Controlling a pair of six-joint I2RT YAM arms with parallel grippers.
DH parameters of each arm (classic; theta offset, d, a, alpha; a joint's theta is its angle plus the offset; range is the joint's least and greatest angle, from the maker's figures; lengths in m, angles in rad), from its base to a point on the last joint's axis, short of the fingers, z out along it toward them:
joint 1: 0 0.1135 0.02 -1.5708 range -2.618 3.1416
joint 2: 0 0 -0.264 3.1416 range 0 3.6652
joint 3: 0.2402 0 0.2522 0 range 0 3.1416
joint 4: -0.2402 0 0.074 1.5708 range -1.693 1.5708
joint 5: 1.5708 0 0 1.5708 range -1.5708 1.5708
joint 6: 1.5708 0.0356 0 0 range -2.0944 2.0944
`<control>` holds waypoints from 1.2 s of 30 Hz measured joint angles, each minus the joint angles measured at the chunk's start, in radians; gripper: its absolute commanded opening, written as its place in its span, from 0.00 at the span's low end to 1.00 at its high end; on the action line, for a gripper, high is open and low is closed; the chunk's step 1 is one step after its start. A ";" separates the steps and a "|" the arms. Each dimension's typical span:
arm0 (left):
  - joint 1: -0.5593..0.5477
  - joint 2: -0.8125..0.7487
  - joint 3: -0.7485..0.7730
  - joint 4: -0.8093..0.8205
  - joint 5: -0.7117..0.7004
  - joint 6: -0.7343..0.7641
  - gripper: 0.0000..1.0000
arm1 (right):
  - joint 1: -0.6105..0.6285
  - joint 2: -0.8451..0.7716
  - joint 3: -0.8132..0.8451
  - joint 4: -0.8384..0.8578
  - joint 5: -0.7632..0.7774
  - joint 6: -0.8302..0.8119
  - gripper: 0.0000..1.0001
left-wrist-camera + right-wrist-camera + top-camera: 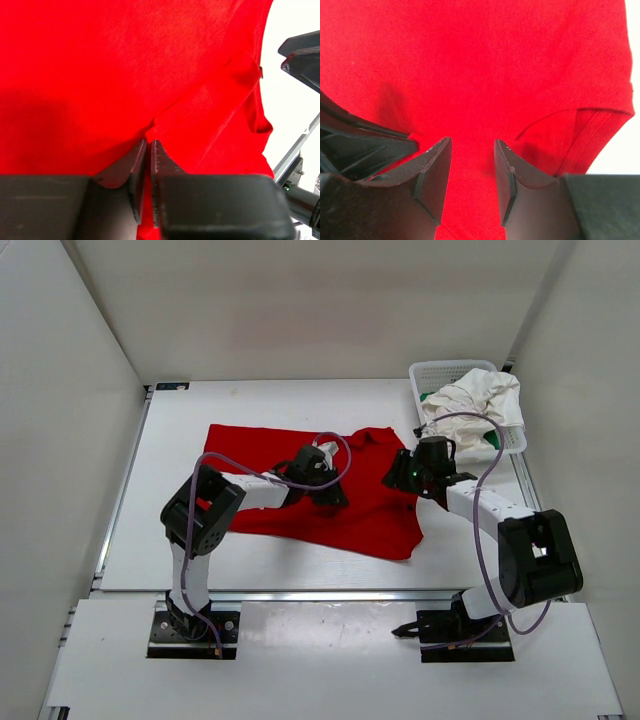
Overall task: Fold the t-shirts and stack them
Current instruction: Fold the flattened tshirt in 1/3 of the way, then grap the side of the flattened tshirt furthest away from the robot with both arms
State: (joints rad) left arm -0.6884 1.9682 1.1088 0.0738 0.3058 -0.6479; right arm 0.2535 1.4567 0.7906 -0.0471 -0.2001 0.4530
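Here, both white-and-black arms bend at the elbow and reach forward from their bases over the white surface (250, 405), the left arm angling inward to the right and the right arm angling inward to the left, so their wrists come near each other above the middle of the scene. A bright red cloth t-shirt (370, 520) lies spread flat across the centre of the surface, narrower than both arms together. At the far right corner stands a white plastic mesh basket (440, 368), and in it a crumpled white cloth shirt (475, 400) is heaped above the rim, with a sliver of green cloth (496, 442) showing at its near edge. The left gripper (149, 141) is down on the middle of the red shirt, its jaws drawn almost together on a small raised ridge of the cloth, with creases running out from the tips. The right gripper (472, 142) sits over the shirt's right part near a hemmed sleeve edge, its jaws standing apart with flat red cloth showing between them, nothing held.
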 measured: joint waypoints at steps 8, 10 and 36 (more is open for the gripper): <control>0.023 -0.111 -0.160 0.143 -0.028 -0.052 0.31 | 0.000 -0.002 -0.054 0.014 -0.011 0.018 0.37; 0.034 -0.129 -0.172 0.178 -0.036 -0.064 0.36 | -0.001 -0.002 -0.054 0.023 -0.011 0.018 0.37; 0.412 -0.130 -0.075 0.187 -0.078 -0.125 0.42 | -0.053 0.510 0.544 -0.006 0.282 -0.034 0.22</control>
State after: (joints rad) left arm -0.2768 1.8378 1.0340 0.2611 0.2279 -0.7727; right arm 0.2001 1.9667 1.3350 -0.0532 0.0818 0.4191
